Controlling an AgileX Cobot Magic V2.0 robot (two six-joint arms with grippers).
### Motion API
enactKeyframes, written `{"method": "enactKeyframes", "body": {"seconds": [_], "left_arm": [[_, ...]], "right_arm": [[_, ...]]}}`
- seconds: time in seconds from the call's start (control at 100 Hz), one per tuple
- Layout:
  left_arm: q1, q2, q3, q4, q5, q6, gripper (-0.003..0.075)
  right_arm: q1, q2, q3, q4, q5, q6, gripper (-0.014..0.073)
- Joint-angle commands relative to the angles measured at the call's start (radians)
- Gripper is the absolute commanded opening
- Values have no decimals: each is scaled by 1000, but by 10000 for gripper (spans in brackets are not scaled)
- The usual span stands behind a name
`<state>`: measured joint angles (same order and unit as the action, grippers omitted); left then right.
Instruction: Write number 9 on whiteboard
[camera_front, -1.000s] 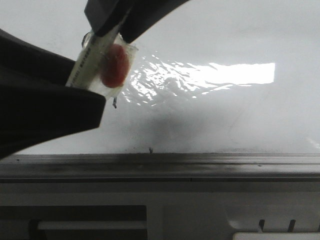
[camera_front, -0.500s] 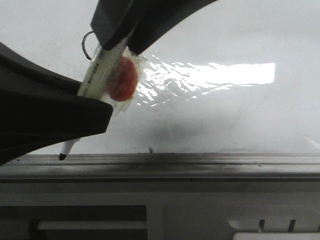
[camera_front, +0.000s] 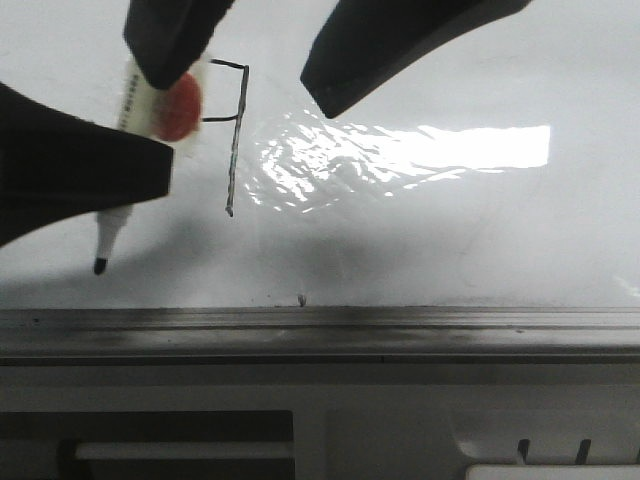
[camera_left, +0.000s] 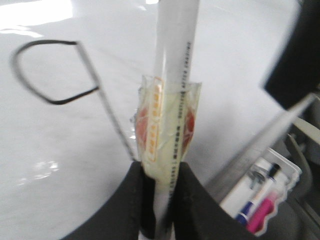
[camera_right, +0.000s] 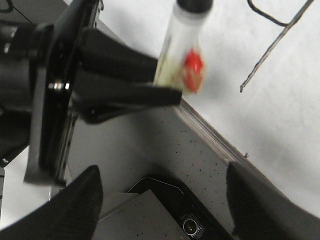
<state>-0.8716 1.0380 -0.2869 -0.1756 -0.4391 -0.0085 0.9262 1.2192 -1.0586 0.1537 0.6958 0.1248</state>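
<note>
The whiteboard (camera_front: 450, 230) is glossy white with a bright glare patch. The number 9 (camera_front: 236, 140) is drawn on it as a thin black line with a squarish loop and a long straight tail. Its loop is partly hidden behind the held marker and my right gripper's left finger. My left gripper is shut on a white marker pen (camera_front: 112, 232) with red tape, whose black tip points down, left of the 9's tail. The left wrist view shows the 9 (camera_left: 55, 70) whole, beside the held marker (camera_left: 172, 75). My right gripper (camera_right: 167, 200) is open and empty, its fingers on either side of the 9's tail.
A grey metal rail (camera_front: 400, 325) runs along the whiteboard's near edge, with a beige-grey slotted panel (camera_front: 400, 420) below it. A tray of spare pens (camera_left: 260, 195) lies beside the board. A black device (camera_right: 190, 220) sits below my right gripper.
My left gripper has moved left with the marker, uncovering the 9's tail and part of its loop. The right gripper's finger has shifted right, away from the marker.
</note>
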Motion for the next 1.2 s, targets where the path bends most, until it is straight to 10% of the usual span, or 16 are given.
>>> {"method": "enactKeyframes", "body": {"seconds": [0.0,0.84,1.19], "left_arm": [[49,-9,-28,-199,-112,72,-20],[140,4,-47,-398,110,45,-15],[140,4,-47,-406,110,44,349]], "right_arm": [[0,-28,-26,-8,-60,-9,461],[0,-28,-26,21,-58,-9,461],[0,-28,-26,33,-57,-9,461]]}}
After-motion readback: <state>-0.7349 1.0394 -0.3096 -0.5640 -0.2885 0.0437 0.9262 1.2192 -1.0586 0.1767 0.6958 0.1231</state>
